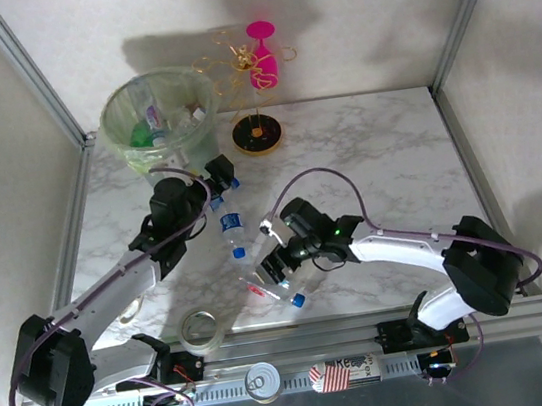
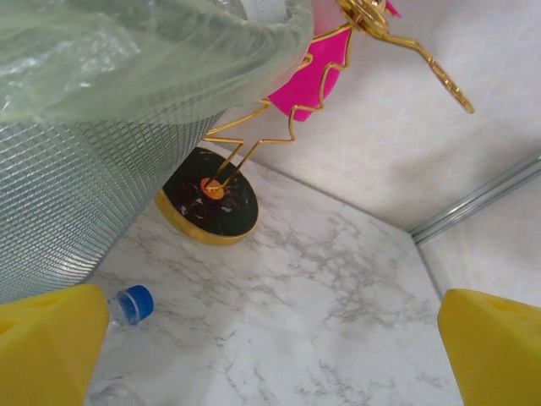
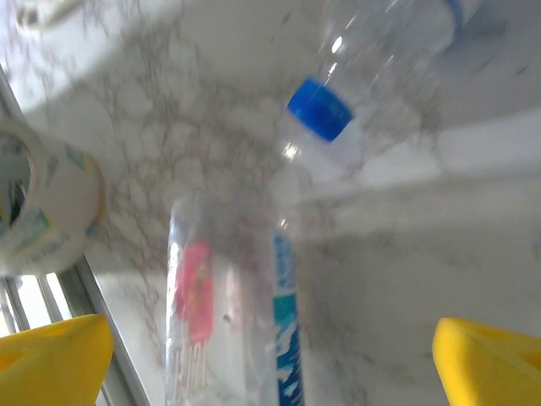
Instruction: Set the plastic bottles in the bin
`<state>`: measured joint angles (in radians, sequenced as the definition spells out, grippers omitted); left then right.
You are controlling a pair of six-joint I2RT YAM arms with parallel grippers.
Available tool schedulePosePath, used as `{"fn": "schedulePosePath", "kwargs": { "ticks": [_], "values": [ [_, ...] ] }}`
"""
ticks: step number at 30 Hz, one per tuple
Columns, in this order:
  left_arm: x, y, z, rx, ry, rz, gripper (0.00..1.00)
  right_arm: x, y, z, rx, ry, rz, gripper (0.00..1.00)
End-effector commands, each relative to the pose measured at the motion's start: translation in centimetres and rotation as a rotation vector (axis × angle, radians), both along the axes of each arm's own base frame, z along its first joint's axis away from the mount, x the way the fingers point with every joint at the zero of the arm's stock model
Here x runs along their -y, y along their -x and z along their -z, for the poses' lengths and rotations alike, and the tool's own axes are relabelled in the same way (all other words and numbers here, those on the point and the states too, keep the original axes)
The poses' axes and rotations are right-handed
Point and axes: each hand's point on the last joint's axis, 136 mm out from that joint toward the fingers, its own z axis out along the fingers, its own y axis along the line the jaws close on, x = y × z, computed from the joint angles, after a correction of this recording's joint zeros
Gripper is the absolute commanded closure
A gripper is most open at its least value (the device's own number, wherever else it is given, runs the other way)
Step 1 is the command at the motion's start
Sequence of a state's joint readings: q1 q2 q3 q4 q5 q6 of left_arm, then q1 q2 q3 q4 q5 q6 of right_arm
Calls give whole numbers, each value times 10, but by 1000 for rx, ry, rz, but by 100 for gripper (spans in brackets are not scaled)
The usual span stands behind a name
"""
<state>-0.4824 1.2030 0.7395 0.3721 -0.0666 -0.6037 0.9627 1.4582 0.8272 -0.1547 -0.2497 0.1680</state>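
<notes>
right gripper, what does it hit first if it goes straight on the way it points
Most likely the pink-labelled bottle, lying just ahead of the open right gripper, with the table under it. The view is blurred, so depth is uncertain.

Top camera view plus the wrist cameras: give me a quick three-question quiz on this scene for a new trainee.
1. True or false: the bin already holds plastic bottles.
2. Which gripper is above the red-labelled bottle? A) left gripper B) right gripper
3. Fill in: the pink goblet hangs upside down on a gold wire ___.
Key: 1 true; 2 B; 3 stand.
</notes>
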Motion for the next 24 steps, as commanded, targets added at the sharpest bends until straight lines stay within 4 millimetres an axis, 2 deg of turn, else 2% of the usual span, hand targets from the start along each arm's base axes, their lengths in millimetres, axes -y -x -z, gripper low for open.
{"fn": "schedulePosePath", "kwargs": {
  "ticks": [1, 5, 11, 16, 24],
  "values": [
    [-3, 7, -29, 97, 151, -10, 1, -2, 8, 12, 42, 97, -40, 3],
    [-4, 9, -20, 87, 176, -17, 0, -9, 16, 28, 87, 185, -92, 7],
    [-3, 10, -19, 84, 179, -9, 0, -11, 21, 50, 124, 292, -134, 15],
    [-3, 10, -15, 75, 172, -9, 0, -7, 26, 57, 119, 320, -151, 22],
    [0, 9, -14, 76, 183, 0, 0, -3, 27, 65, 122, 338, -157, 39]
  ]
}}
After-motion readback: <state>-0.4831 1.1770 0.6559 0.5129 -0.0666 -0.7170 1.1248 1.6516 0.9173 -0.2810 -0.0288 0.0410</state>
